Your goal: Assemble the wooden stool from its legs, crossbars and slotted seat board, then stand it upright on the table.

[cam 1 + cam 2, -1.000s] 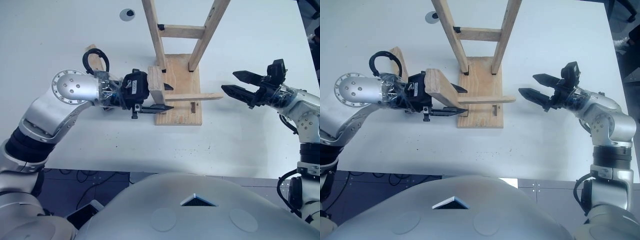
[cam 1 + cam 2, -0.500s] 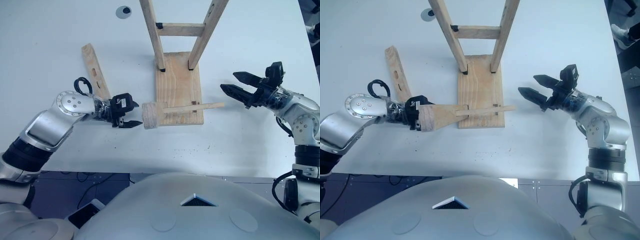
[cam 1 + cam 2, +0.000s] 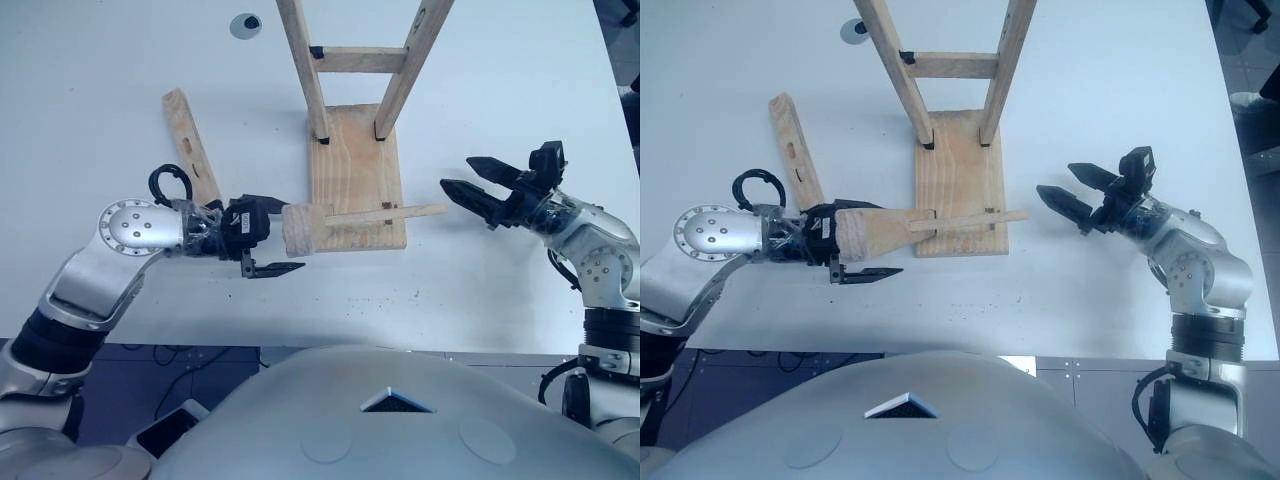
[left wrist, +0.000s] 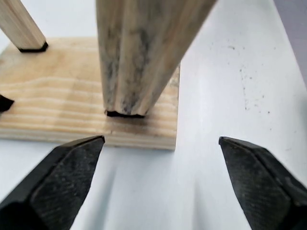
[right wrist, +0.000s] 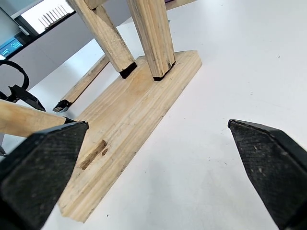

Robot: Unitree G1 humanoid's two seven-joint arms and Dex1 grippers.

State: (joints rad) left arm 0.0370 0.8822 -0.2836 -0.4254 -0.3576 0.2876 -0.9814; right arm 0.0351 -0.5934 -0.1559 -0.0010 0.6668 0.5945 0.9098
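- From my head I see the whole layout. The slotted seat board (image 3: 355, 170) lies flat on the tabletop (image 3: 100, 80), with two legs (image 3: 305, 70) standing in its far slots, joined by a crossbar (image 3: 360, 62).
- A third leg (image 3: 880, 228) leans up from the board's near left corner, and its thin crossbar (image 3: 390, 213) sticks out to the right across the board.
- A loose leg (image 3: 190, 140) lies on the tabletop left of the board, and a small grey disc (image 3: 245, 25) sits at the far side.
- My left wrist view adds the dark slot outline (image 4: 123, 114) at the foot of the third leg, close to the board's edge.
- My right wrist view adds an unfilled slot (image 5: 93, 154) near the board's near right corner.
- My left claw (image 4: 161, 139) is spread wide low down by the third leg. Its fingers (image 3: 275, 268) stand to either side of the wood with gaps, gripping nothing.
- My right claw (image 3: 458, 173) gapes wide over the tabletop right of the board, tips towards the thin crossbar's free end but apart from it, holding nothing.
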